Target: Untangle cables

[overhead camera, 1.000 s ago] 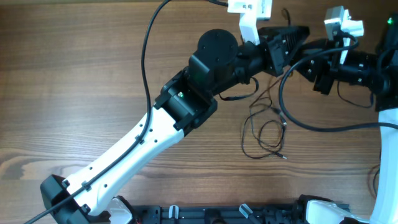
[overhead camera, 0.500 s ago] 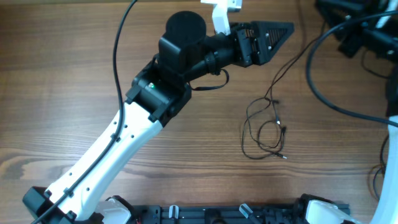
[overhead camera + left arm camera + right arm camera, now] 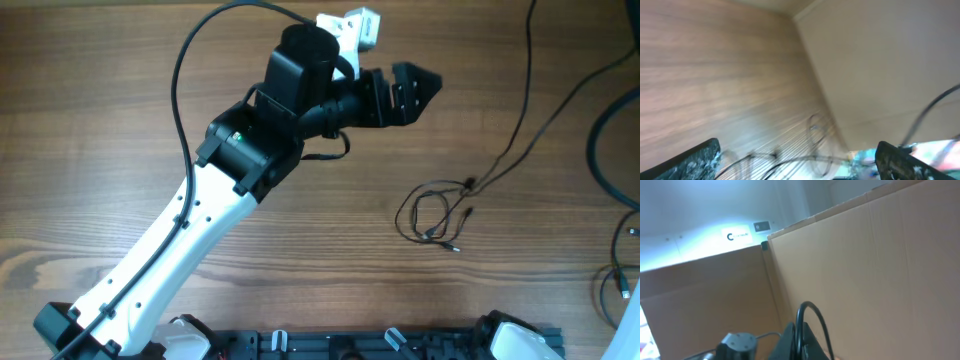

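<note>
Left wrist cam: left fingers (image 3: 692, 159) are spread wide with nothing between them. I see the cables (image 3: 815, 129) blurred beyond. Overhead: cables (image 3: 432, 212) sit in a small loose tangle on the tabletop (image 3: 100, 130), lower right of centre. Left fingers (image 3: 420, 78) are at upper centre, well apart from the tangle. One strand (image 3: 510, 150) runs off the top edge, upper right. Right fingers (image 3: 791, 342) are closed; I can't tell whether they hold a strand.

Wood-grain table (image 3: 90, 120) w/ thin black cables (image 3: 432, 212) lying loosely tangled, right of ctr.
</note>
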You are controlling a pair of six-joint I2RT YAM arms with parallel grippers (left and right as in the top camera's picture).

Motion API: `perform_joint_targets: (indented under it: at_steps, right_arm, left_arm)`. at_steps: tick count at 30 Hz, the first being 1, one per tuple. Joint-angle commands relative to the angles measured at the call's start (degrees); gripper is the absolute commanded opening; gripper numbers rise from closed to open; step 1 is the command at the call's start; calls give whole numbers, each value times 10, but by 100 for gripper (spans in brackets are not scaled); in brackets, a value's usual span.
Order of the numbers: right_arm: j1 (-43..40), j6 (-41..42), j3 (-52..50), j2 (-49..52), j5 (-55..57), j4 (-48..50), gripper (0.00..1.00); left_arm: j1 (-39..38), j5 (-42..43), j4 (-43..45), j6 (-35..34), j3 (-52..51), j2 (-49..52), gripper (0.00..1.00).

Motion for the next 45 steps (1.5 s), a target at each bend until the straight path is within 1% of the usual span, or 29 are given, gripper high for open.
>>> perform_joint_targets:
  at_steps: [1,5,8,11,12,14,16,19,21,22,27,30,31,32,34,35,36,37,38,39,40,42,45]
  right_arm:
    - [-17,43,2,1,50,2,4]
    - [-29,85,2,1,91,-2,4]
    - [-29,116,2,1,106,-2,4]
    - [-29,123,2,2,103,-3,4]
    - [-29,122,2,2,101,-5,4]
    - [-29,122,2,2,99,-10,4]
    - [-29,122,2,2,99,-10,4]
    - [-29,122,2,2,92,-10,4]
    - [-29,122,2,2,88,-12,4]
    - [-29,122,2,2,88,-12,4]
    - [-29,123,2,2,85,-12,4]
    - [-29,123,2,2,84,-12,4]
    - [-29,122,2,2,84,-12,4]
    - [-29,125,2,2,84,-12,4]
    - [-29,129,2,2,83,-12,4]
    - [-29,134,2,2,82,-12,4]
    - [-29,145,2,2,82,-12,4]
    - [-29,148,2,2,82,-12,4]
    - [-29,146,2,2,82,-12,4]
    - [-29,147,2,2,80,-12,4]
    - [-29,147,2,2,79,-12,4]
    - [-29,148,2,2,78,-12,4]
    - [-29,171,2,2,81,0,4]
  left_arm:
    - [1,-14,-73,160,4,-6,100]
    - [-2,-14,-174,339,4,3,100]
    - [-19,-13,-245,482,3,33,100]
    - [-39,-13,-266,572,3,72,100]
    - [-45,-13,-261,591,3,87,100]
    - [-54,-13,-245,611,3,112,100]
    - [-58,-2,-215,611,3,135,100]
    - [-59,59,-156,611,3,163,100]
    - [-59,118,-118,613,3,178,100]
    - [-61,131,-108,613,3,184,100]
    - [-78,143,-63,613,3,218,100]
    - [-89,150,-52,613,3,240,100]
    - [-89,149,-49,613,3,249,97]
    - [-89,142,-46,613,3,257,88]
    - [-85,133,-37,613,3,270,53]
    - [-83,133,-29,608,3,276,41]
    - [-83,133,-22,606,3,281,38]
    - [-83,132,-17,606,3,284,29]
    - [-83,132,-14,606,3,286,9]
    - [-82,130,-12,605,3,286,4]
    - [-81,118,-8,587,3,286,4]
    - [-76,56,6,516,3,286,4]
    - [-60,-83,13,376,3,286,4]
